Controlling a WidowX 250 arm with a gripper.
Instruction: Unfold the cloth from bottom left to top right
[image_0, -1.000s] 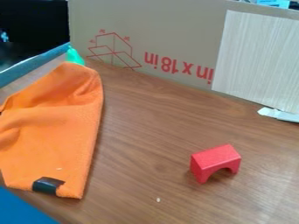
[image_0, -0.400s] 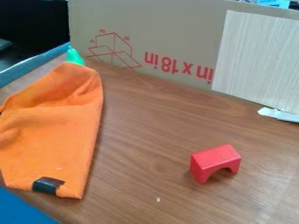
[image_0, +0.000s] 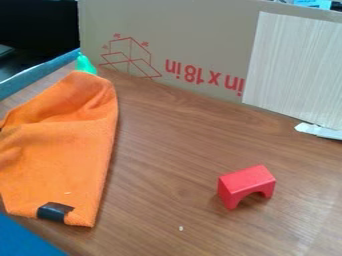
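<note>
We can't tell whether the gripper is wide, narrow or holding anything. The orange cloth (image_0: 57, 160) lies to the left of the red arch block (image_0: 246, 185), well apart from it — and the dark tag (image_0: 55, 212) on its near edge is also left of the block. Gripping too deep could pinch several layers and drag the whole cloth; too wide a sweep might bump the block. Behind the block stands cardboard (image_0: 194, 30) with upside-down red lettering (image_0: 204, 75) — we make out no writing on the tag.
</note>
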